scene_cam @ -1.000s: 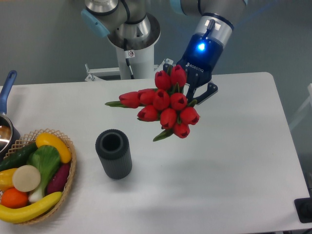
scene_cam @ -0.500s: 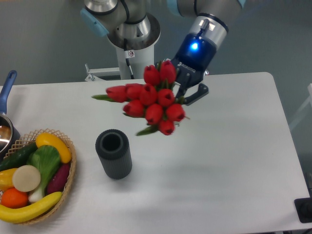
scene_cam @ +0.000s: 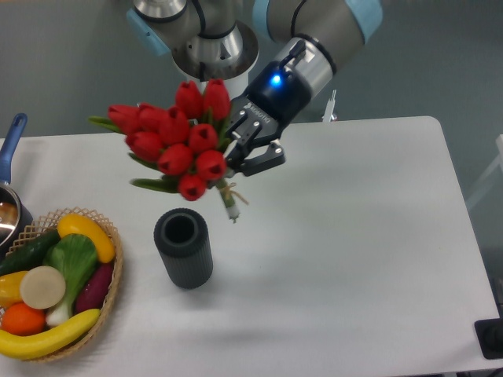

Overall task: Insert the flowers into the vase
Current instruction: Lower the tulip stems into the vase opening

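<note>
Camera view: the gripper (scene_cam: 245, 153) clamps the flowers (scene_cam: 177, 145) by their stems, holding the red tulips in the air — tilted, stem ends just above and right of the vase (scene_cam: 183, 247) standing upright on the table (scene_cam: 377, 236).

woven basket (scene_cam: 110, 294) of fruit, blue-handled pot (scene_cam: 9, 206), white table (scene_cam: 377, 259)

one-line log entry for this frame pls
phase: carry | gripper: shut on flowers, held in air | stem tip: up-right of vase mouth, not in | vase: upright, empty | next: lower stems in
</note>
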You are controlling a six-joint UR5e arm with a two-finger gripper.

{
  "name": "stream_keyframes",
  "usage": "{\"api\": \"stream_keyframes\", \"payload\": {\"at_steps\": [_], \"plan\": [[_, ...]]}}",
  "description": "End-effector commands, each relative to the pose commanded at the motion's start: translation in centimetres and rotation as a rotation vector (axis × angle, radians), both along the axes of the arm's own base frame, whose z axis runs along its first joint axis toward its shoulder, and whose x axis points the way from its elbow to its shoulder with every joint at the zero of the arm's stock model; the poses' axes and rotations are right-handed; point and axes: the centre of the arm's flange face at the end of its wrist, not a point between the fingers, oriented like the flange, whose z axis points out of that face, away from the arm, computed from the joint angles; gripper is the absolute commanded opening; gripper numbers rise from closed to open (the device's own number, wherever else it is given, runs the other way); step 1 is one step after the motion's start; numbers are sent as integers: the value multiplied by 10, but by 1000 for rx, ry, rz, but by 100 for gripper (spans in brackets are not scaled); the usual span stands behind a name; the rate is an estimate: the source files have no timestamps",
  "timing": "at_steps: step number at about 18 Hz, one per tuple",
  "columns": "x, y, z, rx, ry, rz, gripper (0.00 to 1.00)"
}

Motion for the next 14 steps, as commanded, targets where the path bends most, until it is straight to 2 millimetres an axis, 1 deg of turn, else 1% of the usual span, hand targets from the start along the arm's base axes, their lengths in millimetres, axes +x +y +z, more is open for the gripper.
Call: {"api": "stream_keyframes", "payload": {"at_steps": [2, 4, 5, 6, 7, 11, 14], "plan": [[5, 6, -3, 4, -8, -18, 32], [10, 15, -11, 18, -46, -48, 32], [11, 15, -13, 29, -61, -57, 32], [14, 16, -18, 25, -71, -60, 32], [16, 16, -18, 23, -72, -61, 32], [15, 17, -22, 17, -76, -61, 32], [17, 15, -31, 5, -86, -60, 32]]}}
